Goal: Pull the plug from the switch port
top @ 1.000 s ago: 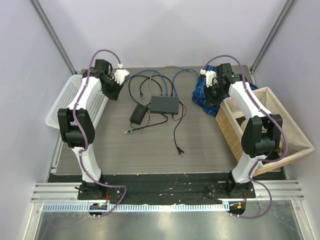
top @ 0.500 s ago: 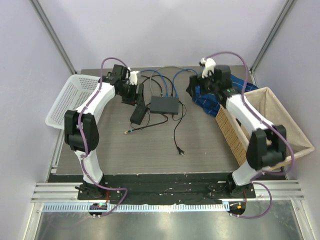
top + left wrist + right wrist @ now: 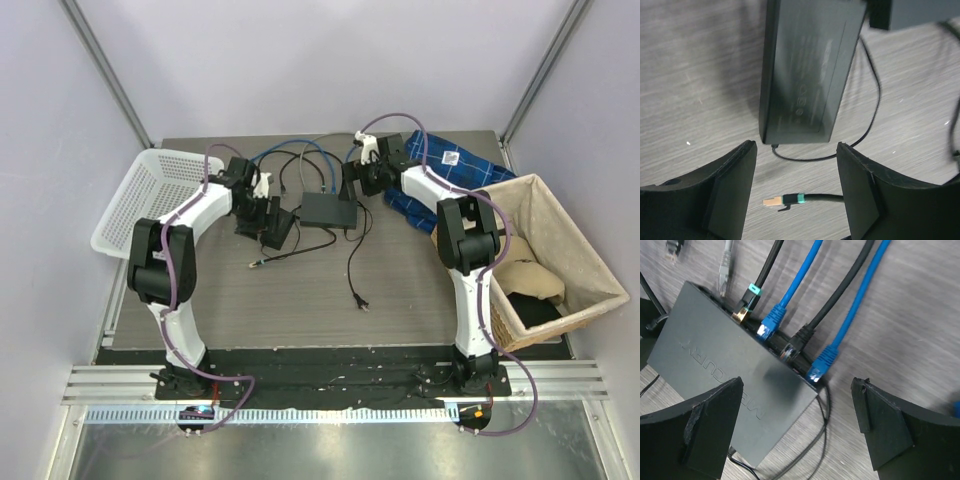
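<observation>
The switch [image 3: 330, 209] lies mid-surface [image 3: 400, 290]. Its switch ports [image 3: 782, 347] run along the far edge with four plugs [image 3: 771, 322] seated, two blue and two black. The right gripper [image 3: 797, 385] hangs over that row, jaws spread wide and empty. The left gripper [image 3: 795, 150], partly open and also empty, hovers over the power brick [image 3: 807, 75] just beside the switch.

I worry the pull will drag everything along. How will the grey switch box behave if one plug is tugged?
Probably light and apt to slide: the switch box is a thin flat case lying loose on the smooth table. It looks rigid, unlikely to flex. The plugged cables look bendy, so they would hardly anchor it.
</observation>
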